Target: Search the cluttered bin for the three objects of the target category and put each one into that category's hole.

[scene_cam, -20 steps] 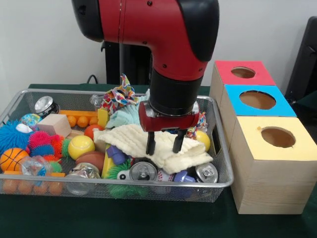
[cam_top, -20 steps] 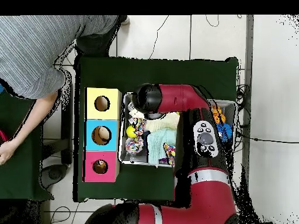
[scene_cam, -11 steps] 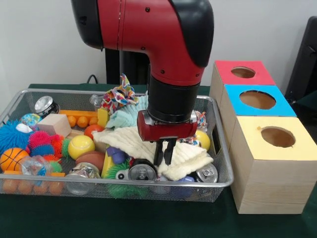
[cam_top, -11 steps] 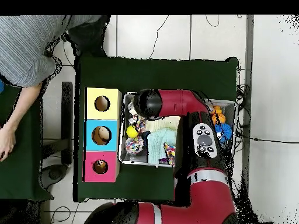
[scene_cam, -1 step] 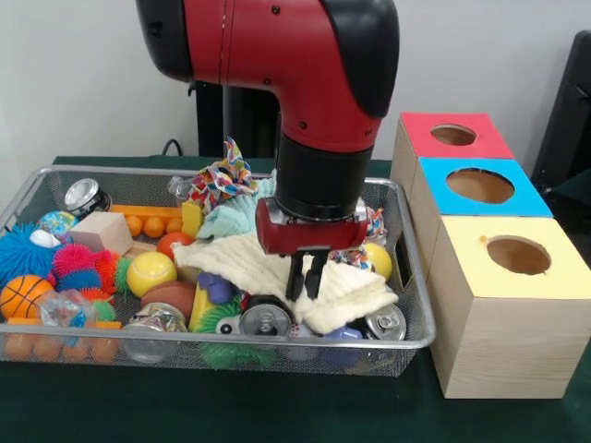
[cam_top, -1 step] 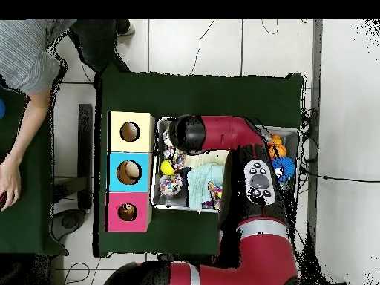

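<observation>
The red and black arm (scene_cam, -1 step: 305, 83) comes down from the top centre of the front view, its wrist vertical and the gripper (scene_cam, -1 step: 304, 277) pointing straight down into the wire bin (scene_cam, -1 step: 411, 305). The two black fingers (scene_cam, -1 step: 296, 275) are pressed close together, pinching a fold of the cream cloth (scene_cam, -1 step: 355, 291), which lies in the bin's right half. The cloth is spread roughly flat, its long axis running from the left centre of the bin toward the lower right, with its right end draped just above a silver can (scene_cam, -1 step: 384, 320). A second can (scene_cam, -1 step: 266, 320) lies just below and left of the gripper, top facing the camera.

Behind the cloth sit a pale teal cloth (scene_cam, -1 step: 231, 217) and a multicoloured patterned cloth (scene_cam, -1 step: 222, 177). A yellow ball (scene_cam, -1 step: 150, 272) rests left of the cream cloth.

At the right of the frame stand three boxes in a row, each with a round hole in its top: red (scene_cam, -1 step: 452, 135), blue (scene_cam, -1 step: 480, 186) and yellow (scene_cam, -1 step: 518, 256).

In the overhead view the arm's elbow (cam_top, -1 step: 187, 133) covers the bin's upper part, and a person's arm (cam_top, -1 step: 22, 141) shows at the upper left edge.
</observation>
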Available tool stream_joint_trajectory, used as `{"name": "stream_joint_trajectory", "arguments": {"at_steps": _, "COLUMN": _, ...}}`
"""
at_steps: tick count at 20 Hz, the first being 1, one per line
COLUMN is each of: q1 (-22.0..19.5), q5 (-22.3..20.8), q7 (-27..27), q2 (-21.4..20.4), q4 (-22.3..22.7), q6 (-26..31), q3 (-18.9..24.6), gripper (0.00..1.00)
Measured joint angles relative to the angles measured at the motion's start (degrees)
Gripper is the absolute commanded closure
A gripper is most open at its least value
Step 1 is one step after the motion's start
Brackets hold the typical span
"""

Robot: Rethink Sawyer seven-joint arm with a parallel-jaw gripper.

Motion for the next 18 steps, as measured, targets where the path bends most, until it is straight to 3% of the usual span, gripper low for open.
{"name": "stream_joint_trajectory", "arguments": {"at_steps": 3, "q1": 0.57, "q5": 0.75, "q7": 0.0, "q2": -2.27, "q4": 1.32, "q6": 2.97, "q3": -0.89, "gripper": 1.0}}
{"name": "stream_joint_trajectory", "arguments": {"at_steps": 12, "q1": 2.37, "q5": 2.01, "q7": 0.0, "q2": -13.14, "q4": 1.4, "q6": 26.85, "q3": -4.61, "gripper": 1.0}}
{"name": "stream_joint_trajectory", "arguments": {"at_steps": 18, "q1": 1.47, "q5": 2.02, "q7": 0.0, "q2": -17.45, "q4": 0.65, "q6": 31.18, "q3": -5.13, "gripper": 1.0}}
